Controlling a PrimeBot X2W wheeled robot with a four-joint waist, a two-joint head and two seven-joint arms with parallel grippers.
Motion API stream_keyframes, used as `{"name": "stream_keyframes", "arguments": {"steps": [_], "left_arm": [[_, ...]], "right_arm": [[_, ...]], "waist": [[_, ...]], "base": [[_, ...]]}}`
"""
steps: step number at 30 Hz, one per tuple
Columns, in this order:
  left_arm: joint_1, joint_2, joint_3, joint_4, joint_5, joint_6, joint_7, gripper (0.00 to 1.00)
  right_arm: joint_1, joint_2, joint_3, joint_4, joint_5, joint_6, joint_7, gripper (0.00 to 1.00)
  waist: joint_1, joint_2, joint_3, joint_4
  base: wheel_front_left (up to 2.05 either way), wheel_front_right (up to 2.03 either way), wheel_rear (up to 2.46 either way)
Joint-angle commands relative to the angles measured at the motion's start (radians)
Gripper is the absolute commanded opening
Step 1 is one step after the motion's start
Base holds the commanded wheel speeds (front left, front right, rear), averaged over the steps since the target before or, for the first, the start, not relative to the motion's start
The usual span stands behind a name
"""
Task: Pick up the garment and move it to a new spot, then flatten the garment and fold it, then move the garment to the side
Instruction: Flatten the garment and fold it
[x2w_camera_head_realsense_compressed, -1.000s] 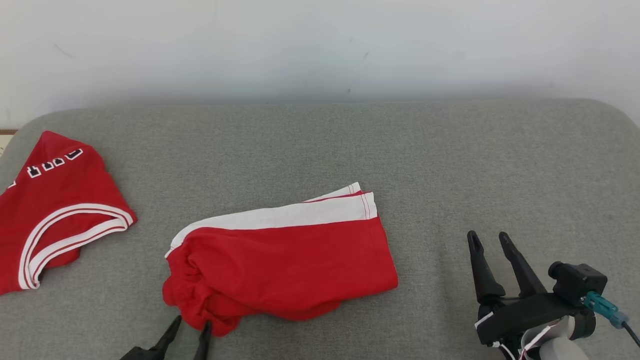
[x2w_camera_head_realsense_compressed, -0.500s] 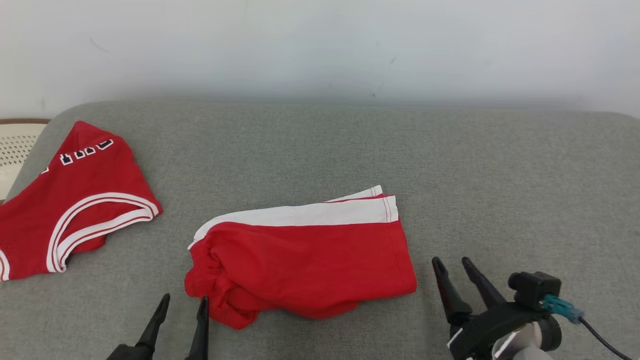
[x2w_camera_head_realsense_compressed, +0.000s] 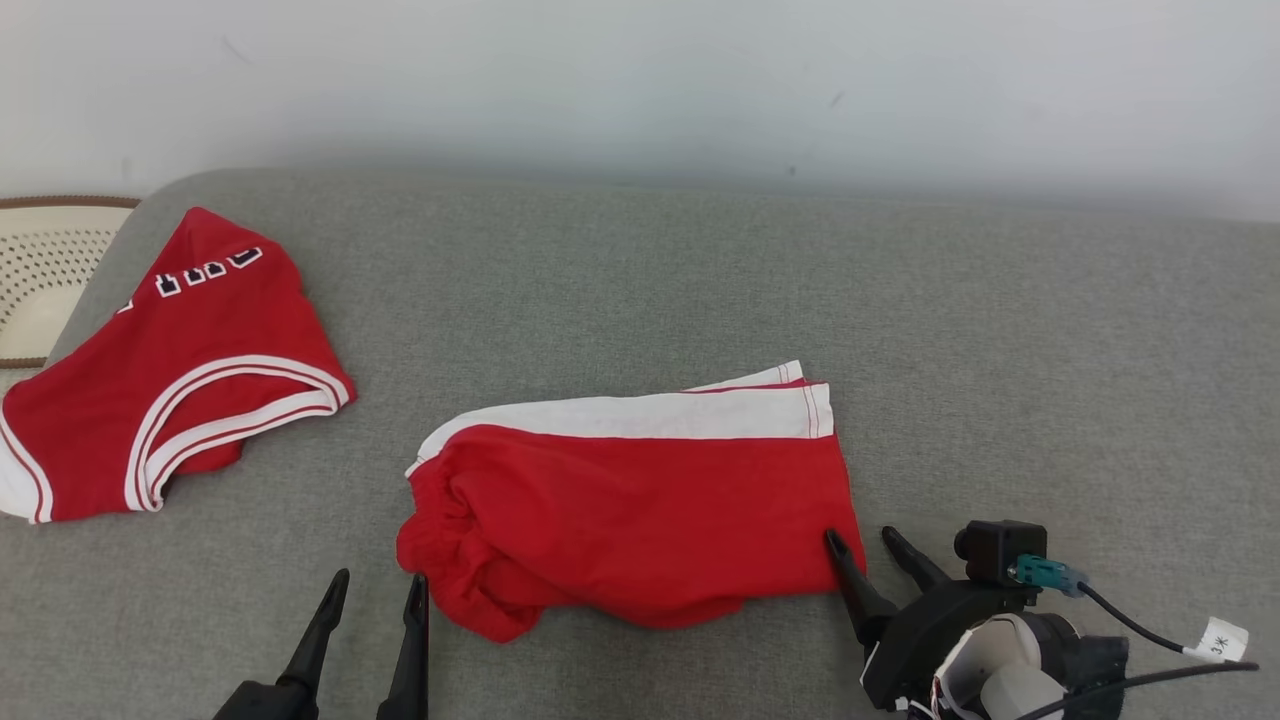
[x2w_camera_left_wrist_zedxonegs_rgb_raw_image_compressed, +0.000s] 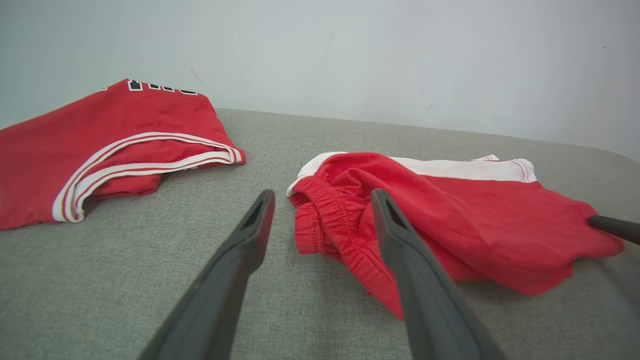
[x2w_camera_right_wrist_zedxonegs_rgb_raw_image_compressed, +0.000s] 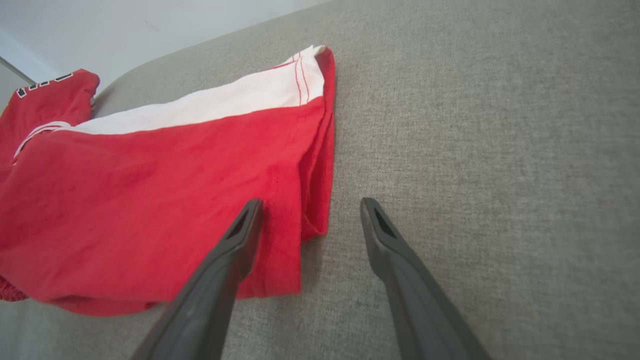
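A grey woven-fabric bench (x2w_camera_head_realsense_compressed: 1000, 350) with rounded corners stands against a plain white wall (x2w_camera_head_realsense_compressed: 640, 80). Two garments lie on it, well apart. The folded red cotton shorts with a white side stripe (x2w_camera_head_realsense_compressed: 640, 510) lie at the middle near the front edge, and a red jersey with white trim and black-and-white lettering (x2w_camera_head_realsense_compressed: 170, 390) lies at the left end.

The head view takes in one cream perforated basket (x2w_camera_head_realsense_compressed: 45, 270) beyond the bench's left corner. The left wrist view shows the shorts' gathered elastic waistband (x2w_camera_left_wrist_zedxonegs_rgb_raw_image_compressed: 325, 210), and the right wrist view shows their stitched hem (x2w_camera_right_wrist_zedxonegs_rgb_raw_image_compressed: 312, 125).

The left gripper (x2w_camera_head_realsense_compressed: 379, 580) has its two fingers spread wide and empty, just beside the waistband end. The right gripper (x2w_camera_head_realsense_compressed: 859, 536) is equally wide and holds nothing. One of its fingers (x2w_camera_right_wrist_zedxonegs_rgb_raw_image_compressed: 240, 235) is over the hem corner and the other is over bare bench.
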Motion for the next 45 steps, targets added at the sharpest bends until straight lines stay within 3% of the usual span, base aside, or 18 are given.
{"name": "stream_keyframes", "arguments": {"steps": [1,10,11,12,29,36,45], "left_arm": [[0.006,-0.004,0.008,-0.005,0.018,-0.004,-0.007,1.0],[0.005,-0.032,0.042,-0.01,0.039,-0.029,-0.007,1.0],[0.004,-0.034,0.044,-0.01,0.041,-0.031,-0.007,1.0],[0.003,-0.036,0.046,-0.011,0.043,-0.03,-0.007,1.0],[0.012,-0.05,0.066,0.008,0.053,-0.045,-0.006,1.0],[0.016,-0.052,0.064,0.01,0.05,-0.045,-0.006,1.0],[0.022,-0.052,0.054,0.019,0.041,-0.044,-0.006,1.0]], "right_arm": [[-0.017,0.003,0.009,0.021,-0.008,-0.001,-0.004,1.0],[-0.081,0.029,0.058,0.178,0.012,-0.001,-0.016,1.0],[-0.086,0.035,0.066,0.189,0.018,-0.001,-0.014,0.43],[-0.09,0.04,0.074,0.191,0.022,-0.001,-0.022,0.01],[-0.104,-0.059,0.039,0.125,0.115,-0.001,-0.128,0.0],[-0.045,-0.102,-0.019,0.063,0.111,-0.001,-0.127,0.0],[0.054,-0.108,-0.093,-0.022,0.084,-0.001,-0.087,0.0]], "waist": [[0.0,-0.0001,0.007,0.01],[0.0,-0.0001,0.025,0.03],[0.0,-0.0001,0.027,0.03],[0.0,-0.0001,0.029,0.03],[0.0,-0.0001,0.031,-0.037],[0.0,-0.0001,0.029,-0.064],[0.0,-0.0001,0.008,-0.074]], "base": [[0.0,0.0,0.0],[0.0,0.0,0.0],[0.0,0.0,0.0],[0.0,0.0,0.0],[0.0,0.0,0.0],[0.0,0.0,0.0],[0.0,0.0,0.0]]}}
